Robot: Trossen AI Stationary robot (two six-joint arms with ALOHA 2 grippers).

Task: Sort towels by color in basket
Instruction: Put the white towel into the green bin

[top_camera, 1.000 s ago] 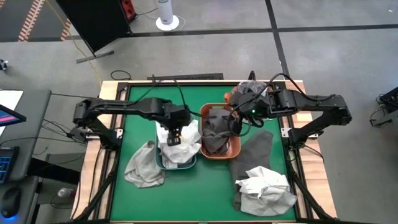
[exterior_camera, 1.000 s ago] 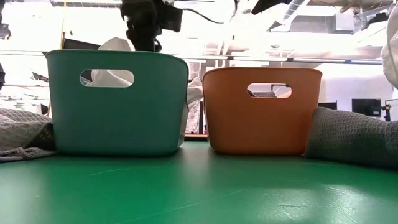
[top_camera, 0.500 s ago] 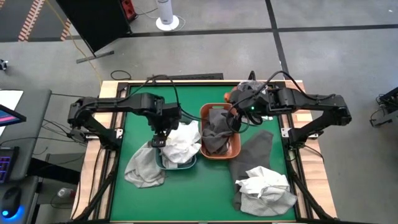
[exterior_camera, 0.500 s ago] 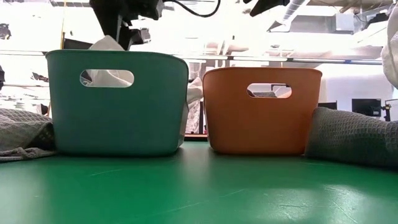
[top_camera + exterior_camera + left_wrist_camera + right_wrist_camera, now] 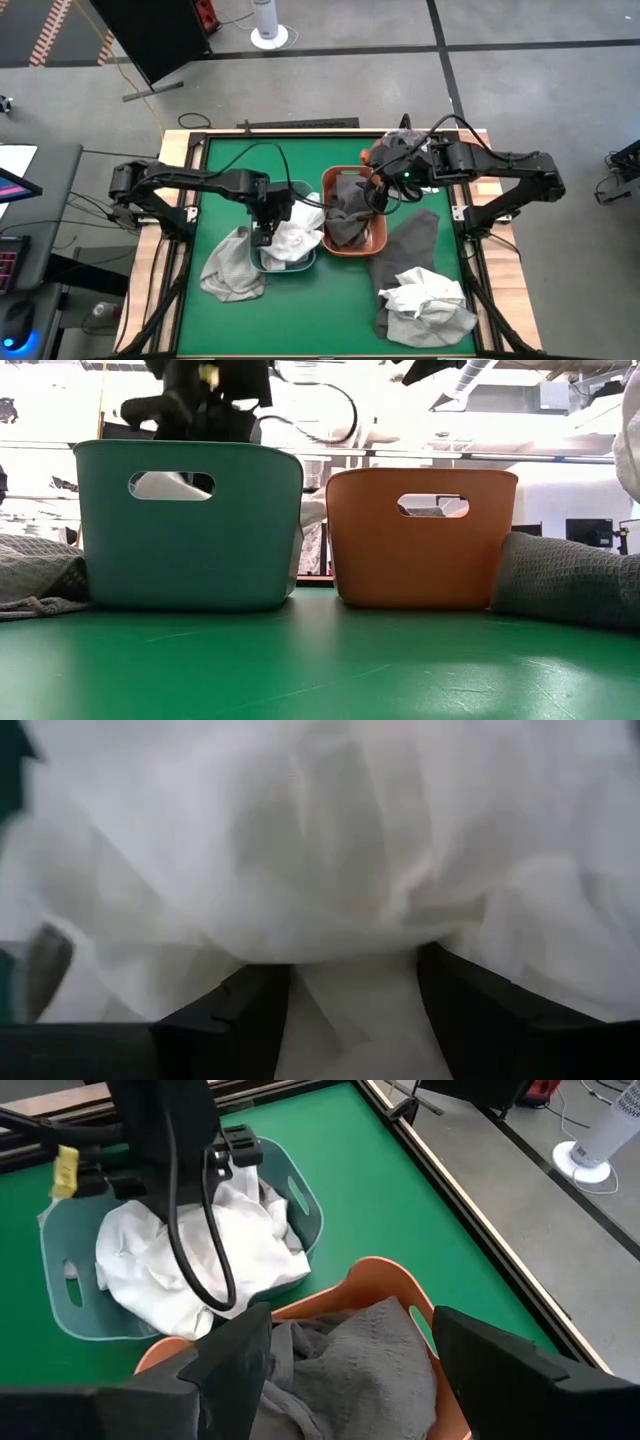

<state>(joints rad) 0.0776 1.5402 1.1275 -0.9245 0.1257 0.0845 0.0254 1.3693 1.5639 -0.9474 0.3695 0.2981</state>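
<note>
We see the left gripper [image 5: 266,234] down in the teal basket [image 5: 252,258], its fingers [image 5: 235,1020] open on the white towel [image 5: 293,236] heaped there. Beside it the orange basket [image 5: 379,243] holds grey towels [image 5: 350,212], and over them the right gripper [image 5: 381,197] hangs with fingers apart.

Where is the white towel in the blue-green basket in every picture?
High view: white towel, left of centre, in the teal basket.
Low view: glimpsed through the basket's handle hole.
Left wrist view: fills the picture.
Right wrist view: left of centre.
Shared landmark: orange basket beside it.
</note>
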